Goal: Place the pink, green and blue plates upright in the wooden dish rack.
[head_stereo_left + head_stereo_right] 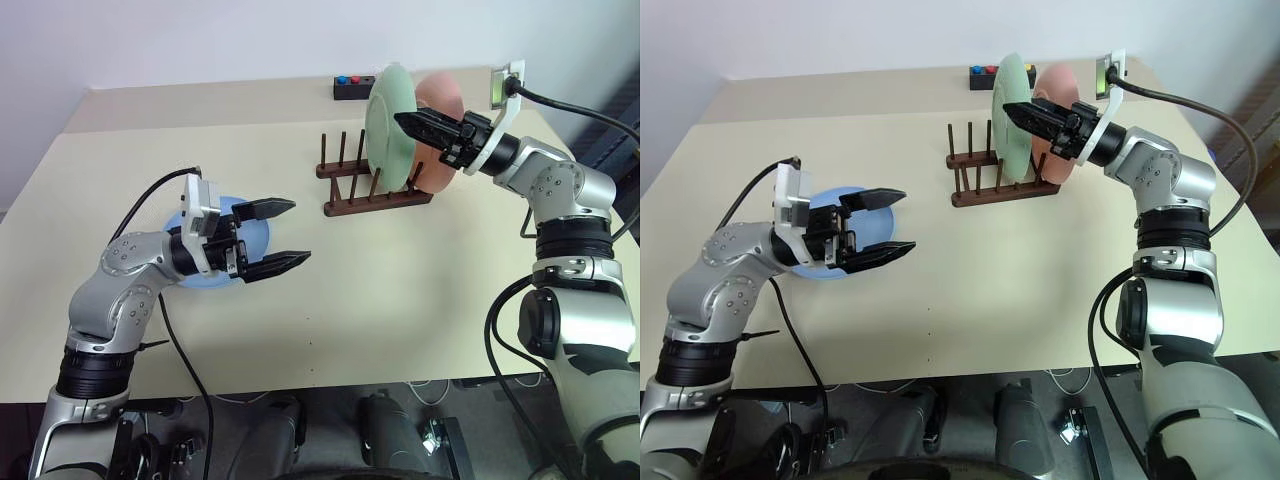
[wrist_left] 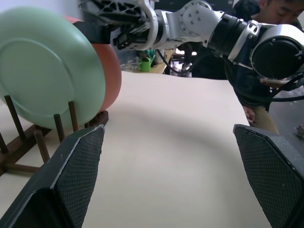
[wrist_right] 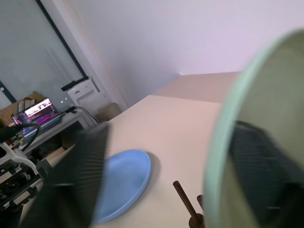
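A: Where are the plates?

B: The green plate (image 1: 388, 122) stands upright in the rack (image 1: 372, 186), between pegs near its right end. The pink plate (image 1: 443, 128) stands upright just behind it, in the next slot to the right. The blue plate (image 1: 845, 232) lies flat on the desk (image 1: 400, 300), well left of the rack.

A: And the right hand (image 1: 412, 124)?

B: Up at the green plate's rim, pointing left. Its wrist view shows one finger on each side of the rim, jaws spread and not clamped on it; whether a finger touches the plate I cannot tell.

A: The left hand (image 1: 283, 236)?

B: Wide open, gripping nothing, pointing right toward the rack. It hovers over the blue plate's right edge, the plate mostly beneath and behind the wrist.
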{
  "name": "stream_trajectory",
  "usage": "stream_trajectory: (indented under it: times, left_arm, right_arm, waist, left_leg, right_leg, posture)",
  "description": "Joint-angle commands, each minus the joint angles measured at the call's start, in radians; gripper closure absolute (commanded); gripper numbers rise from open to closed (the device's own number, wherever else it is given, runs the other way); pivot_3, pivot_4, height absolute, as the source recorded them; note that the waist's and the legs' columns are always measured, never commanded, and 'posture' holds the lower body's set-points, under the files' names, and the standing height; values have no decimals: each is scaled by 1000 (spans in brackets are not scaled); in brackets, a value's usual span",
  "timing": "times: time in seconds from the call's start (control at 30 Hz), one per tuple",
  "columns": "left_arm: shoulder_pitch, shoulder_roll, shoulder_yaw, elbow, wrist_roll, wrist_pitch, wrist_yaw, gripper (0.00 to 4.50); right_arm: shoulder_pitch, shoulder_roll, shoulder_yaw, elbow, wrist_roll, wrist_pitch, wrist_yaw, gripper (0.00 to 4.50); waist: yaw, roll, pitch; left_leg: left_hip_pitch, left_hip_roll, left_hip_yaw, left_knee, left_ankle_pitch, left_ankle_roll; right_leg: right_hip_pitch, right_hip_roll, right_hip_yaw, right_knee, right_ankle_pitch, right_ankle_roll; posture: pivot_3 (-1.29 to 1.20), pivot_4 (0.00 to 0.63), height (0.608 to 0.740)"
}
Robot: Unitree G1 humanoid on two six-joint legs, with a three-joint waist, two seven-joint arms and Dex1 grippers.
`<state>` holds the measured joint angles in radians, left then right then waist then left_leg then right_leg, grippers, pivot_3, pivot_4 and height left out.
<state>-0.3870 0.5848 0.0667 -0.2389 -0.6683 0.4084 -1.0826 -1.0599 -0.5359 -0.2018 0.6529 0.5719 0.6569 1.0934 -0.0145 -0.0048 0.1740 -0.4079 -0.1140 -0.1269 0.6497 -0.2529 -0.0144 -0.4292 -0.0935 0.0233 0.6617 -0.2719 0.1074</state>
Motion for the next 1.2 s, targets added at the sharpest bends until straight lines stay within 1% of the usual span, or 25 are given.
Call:
stream_trajectory:
  times: [0.03,0.2,0.3,0.57,0.77,0.87,0.97,1.07,1.13,1.2]
  left_arm:
    - [1,11,28,-29,-22,-2,0,0]
    - [1,10,27,-30,-25,1,1,0]
    - [-2,9,26,-29,-28,3,2,0]
    - [-3,6,17,-28,-26,-1,3,0]
    - [-5,5,17,-22,-25,-3,2,0]
    - [-2,4,20,-6,-17,-7,7,0]
    - [6,25,25,19,0,-6,0,0]
    - [-13,54,58,64,-12,17,-3,0]
    - [-25,79,82,97,-13,32,4,0]
    - [-53,100,123,154,-4,55,55,0]
  right_arm:
    - [0,-7,-3,-62,-12,-57,12,17]
    - [20,-30,32,-118,-58,-118,40,17]
    - [21,-46,51,-150,-99,-167,28,17]
    - [28,-72,86,-160,-202,-270,-24,17]
    - [10,-74,53,-122,-221,-333,-64,17]
    - [-11,-75,-3,-138,-159,-300,-69,17]
    - [-2,-83,-68,-246,-24,-185,-22,17]
    - [95,-117,-78,-470,126,-61,92,17]
    - [186,-154,-38,-600,154,-30,157,17]
    - [262,-176,2,-691,153,-28,183,17]
  waist:
    - [0,0,0]
    - [-1,0,0]
    - [-1,0,0]
    - [0,0,0]
    - [0,0,0]
    - [1,0,0]
    - [1,0,0]
    - [1,0,0]
    - [4,-1,0]
    - [3,-1,0]
  left_leg:
    - [0,0,0,0,0,0]
    - [0,0,0,0,0,0]
    - [0,0,0,0,0,0]
    - [0,0,0,0,0,0]
    - [0,0,0,0,0,0]
    - [0,0,0,0,0,0]
    - [0,0,0,0,0,0]
    - [0,0,0,-1,0,0]
    - [0,0,-1,-1,0,0]
    - [0,0,-2,0,-1,2]
  right_leg:
    - [0,0,0,0,0,0]
    - [0,0,0,0,0,0]
    - [0,0,0,0,0,0]
    - [0,0,0,0,0,0]
    - [0,0,0,0,0,0]
    - [0,0,0,0,0,0]
    - [0,0,0,0,0,0]
    - [0,0,0,0,0,0]
    - [0,0,-1,-1,0,0]
    - [1,0,-2,-2,0,0]
  posture:
    - [0,150,740]
    - [0,150,740]
    - [0,150,740]
    - [0,150,740]
    - [0,150,740]
    - [0,150,740]
    - [0,150,740]
    - [0,150,740]
    - [0,150,740]
    - [0,150,740]
